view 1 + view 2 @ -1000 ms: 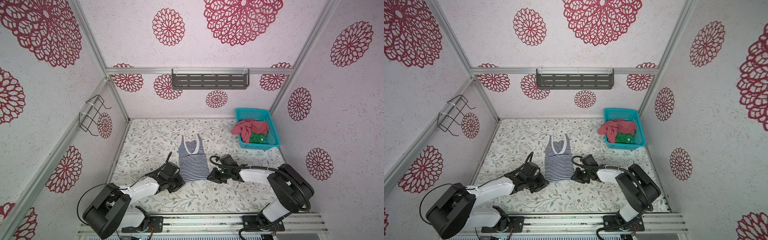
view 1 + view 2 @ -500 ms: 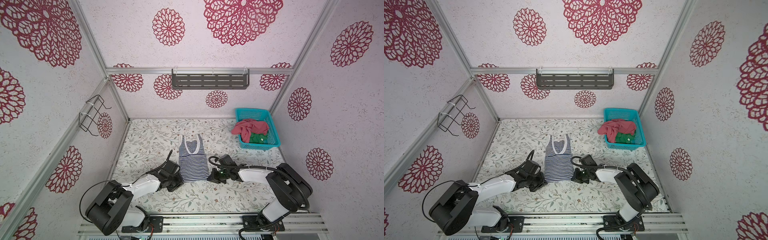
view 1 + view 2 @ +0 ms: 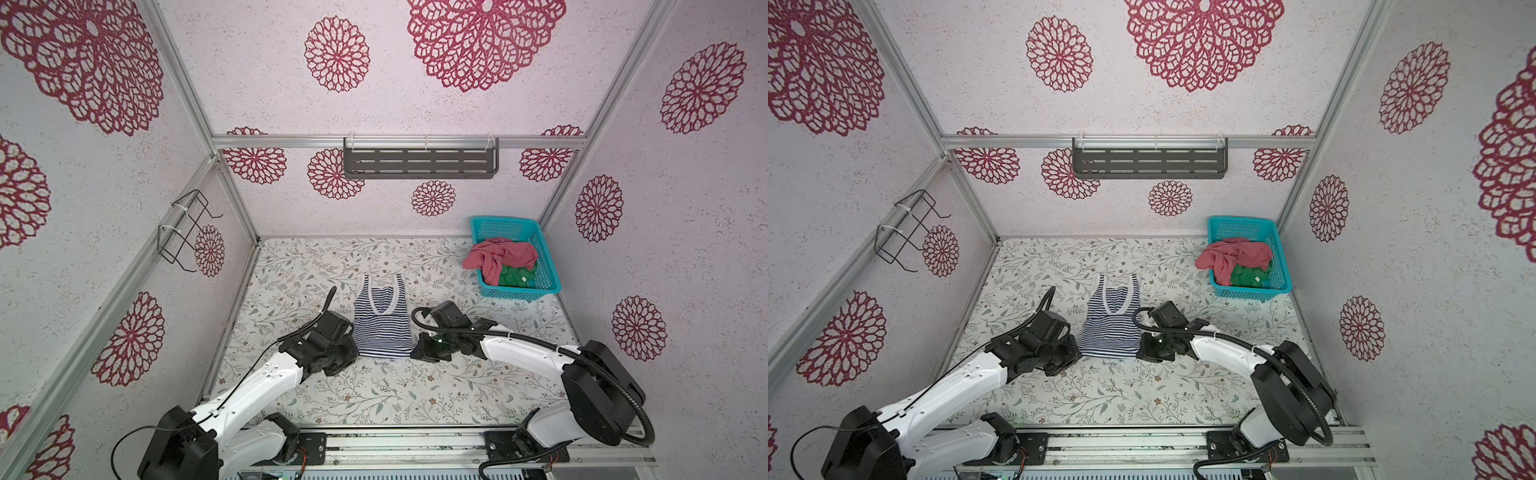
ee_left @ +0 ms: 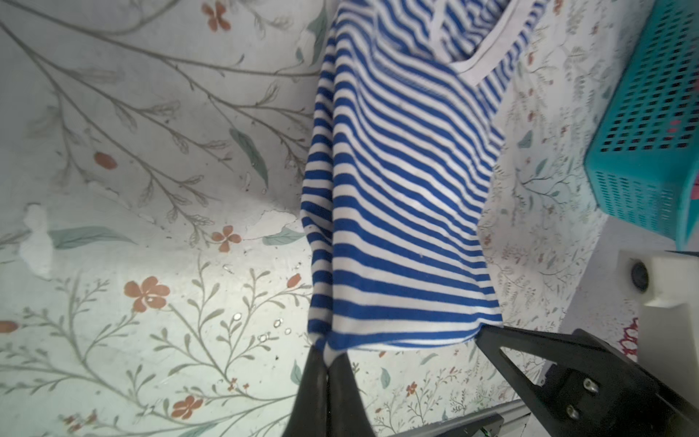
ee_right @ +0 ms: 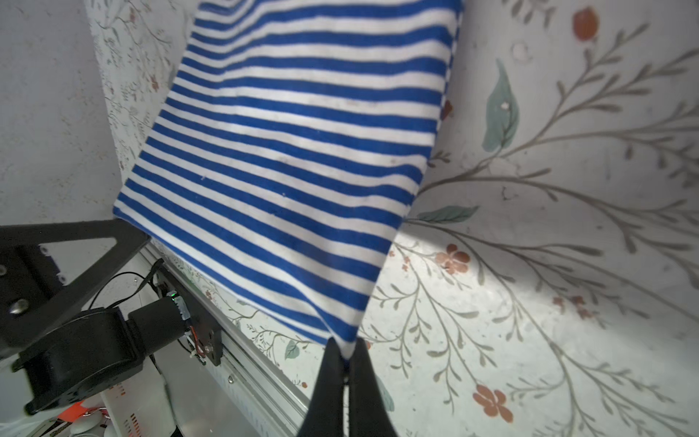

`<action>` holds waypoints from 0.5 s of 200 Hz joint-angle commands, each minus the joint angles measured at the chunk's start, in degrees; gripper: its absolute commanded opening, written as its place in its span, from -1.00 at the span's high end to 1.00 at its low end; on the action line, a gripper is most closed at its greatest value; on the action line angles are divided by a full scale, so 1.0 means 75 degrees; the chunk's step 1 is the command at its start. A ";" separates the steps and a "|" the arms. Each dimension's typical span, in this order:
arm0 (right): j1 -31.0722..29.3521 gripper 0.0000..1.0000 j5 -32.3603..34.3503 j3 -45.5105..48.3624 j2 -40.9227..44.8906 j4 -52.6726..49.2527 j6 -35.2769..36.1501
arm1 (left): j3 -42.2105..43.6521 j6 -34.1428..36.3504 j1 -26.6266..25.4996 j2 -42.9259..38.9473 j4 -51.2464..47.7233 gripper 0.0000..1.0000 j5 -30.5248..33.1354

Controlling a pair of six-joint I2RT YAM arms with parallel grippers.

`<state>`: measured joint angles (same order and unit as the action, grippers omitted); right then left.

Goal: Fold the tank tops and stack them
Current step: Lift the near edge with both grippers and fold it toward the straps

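A teal mesh basket (image 3: 515,293) sits at the far right corner of the floral desk (image 3: 374,395), well apart from both arms. The dusty red-pink tank top (image 3: 503,255) lies crumpled in it and spills over its left rim, with the bright green tank top (image 3: 513,276) bunched beneath. A grey slotted shelf (image 3: 419,164) hangs on the back wall and a black wire rack (image 3: 183,232) on the left wall — neither is near the cloth.

The striped tank top (image 3: 382,328) lies in the middle of the desk, straps toward the back wall and hem toward the arms, with nothing on top of it. The left hand (image 4: 328,359) is pinched tight on the hem's left corner, its fingers almost meeting around the fabric. The right hand (image 5: 346,350) is clamped the same way on the hem's right corner — the hem runs straight between the two.
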<state>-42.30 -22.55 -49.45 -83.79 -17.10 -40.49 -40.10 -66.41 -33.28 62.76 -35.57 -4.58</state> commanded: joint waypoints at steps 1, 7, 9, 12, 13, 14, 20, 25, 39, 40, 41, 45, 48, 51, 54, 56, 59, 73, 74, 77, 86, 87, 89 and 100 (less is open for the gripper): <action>0.0018 1.00 0.0801 -0.0633 0.0308 -0.1446 0.0746 | -0.0425 0.0304 0.0038 -0.0188 -0.1035 1.00 0.0914; 0.0016 1.00 0.0894 -0.0809 0.0291 -0.1598 0.0870 | -0.0560 0.0424 0.0065 -0.0178 -0.1089 1.00 0.0999; 0.0016 1.00 0.0920 -0.0867 0.0278 -0.1639 0.0906 | -0.0595 0.0469 0.0089 -0.0168 -0.1101 1.00 0.1006; 0.0021 1.00 0.0960 -0.0957 0.0265 -0.1699 0.0964 | -0.0676 0.0535 0.0132 -0.0147 -0.1122 1.00 0.1032; 0.0030 1.00 0.0969 -0.0990 0.0252 -0.1719 0.0978 | -0.0700 0.0558 0.0134 -0.0138 -0.1125 1.00 0.1038; 0.0029 1.00 0.0980 -0.1019 0.0245 -0.1735 0.1003 | -0.0724 0.0582 0.0147 -0.0128 -0.1132 1.00 0.1047; 0.0027 1.00 0.1038 -0.1207 0.0187 -0.1832 0.1110 | -0.0865 0.0723 0.0203 -0.0060 -0.1151 1.00 0.1066; 0.0030 1.00 0.1066 -0.1354 0.0131 -0.1894 0.1205 | -0.0980 0.0833 0.0254 0.0006 -0.1152 1.00 0.1093; 0.0059 1.00 0.1202 -0.1755 -0.0065 -0.2046 0.1445 | -0.1299 0.1179 0.0402 0.0197 -0.1112 1.00 0.1157; 0.0061 1.00 0.1207 -0.1788 -0.0077 -0.2057 0.1465 | -0.1316 0.1208 0.0410 0.0215 -0.1108 1.00 0.1171; 0.0067 1.00 0.1216 -0.1816 -0.0095 -0.2068 0.1486 | -0.1337 0.1241 0.0425 0.0230 -0.1101 1.00 0.1184; 0.0073 1.00 0.1249 -0.1934 -0.0157 -0.2094 0.1568 | -0.1408 0.1320 0.0481 0.0290 -0.1068 1.00 0.1201; 0.0090 1.00 0.1275 -0.2022 -0.0199 -0.2116 0.1631 | -0.1456 0.1399 0.0524 0.0327 -0.1040 1.00 0.1218; 0.0105 1.00 0.1298 -0.2115 -0.0266 -0.2142 0.1690 | -0.1497 0.1472 0.0580 0.0362 -0.1001 1.00 0.1209; 0.0123 1.00 0.1325 -0.2210 -0.0326 -0.2167 0.1755 | -0.1533 0.1531 0.0631 0.0408 -0.0960 1.00 0.1188; 0.0136 1.00 0.1344 -0.2278 -0.0363 -0.2189 0.1795 | -0.1547 0.1586 0.0664 0.0432 -0.0907 1.00 0.1177; 0.0152 1.00 0.1383 -0.2374 -0.0424 -0.2230 0.1863 | -0.1586 0.1649 0.0721 0.0468 -0.0852 1.00 0.1171; 0.0264 1.00 0.1527 -0.2816 -0.0732 -0.2357 0.2121 | -0.1741 0.1924 0.1001 0.0609 -0.0675 1.00 0.1194; 0.0275 1.00 0.1534 -0.2846 -0.0756 -0.2359 0.2143 | -0.1754 0.1944 0.1026 0.0615 -0.0655 1.00 0.1195; 0.0310 1.00 0.1546 -0.2946 -0.0828 -0.2385 0.2195 | -0.1793 0.2000 0.1076 0.0638 -0.0605 1.00 0.1217; 0.0392 1.00 0.1573 -0.3208 -0.1029 -0.2407 0.2348 | -0.1874 0.2159 0.1280 0.0726 -0.0444 1.00 0.1226; 0.0403 1.00 0.1575 -0.3235 -0.1051 -0.2407 0.2362 | -0.1879 0.2179 0.1306 0.0732 -0.0417 1.00 0.1217; 0.0426 1.00 0.1576 -0.3285 -0.1098 -0.2401 0.2395 | -0.1892 0.2214 0.1354 0.0750 -0.0353 1.00 0.1187; 0.0543 1.00 0.1565 -0.3586 -0.1366 -0.2384 0.2543 | -0.1971 0.2405 0.1570 0.0915 -0.0016 1.00 0.1030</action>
<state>-41.01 -15.66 -71.92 -91.15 -29.93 -26.57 -53.08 -53.60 -25.47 68.05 -39.18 0.05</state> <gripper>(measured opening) 0.048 0.041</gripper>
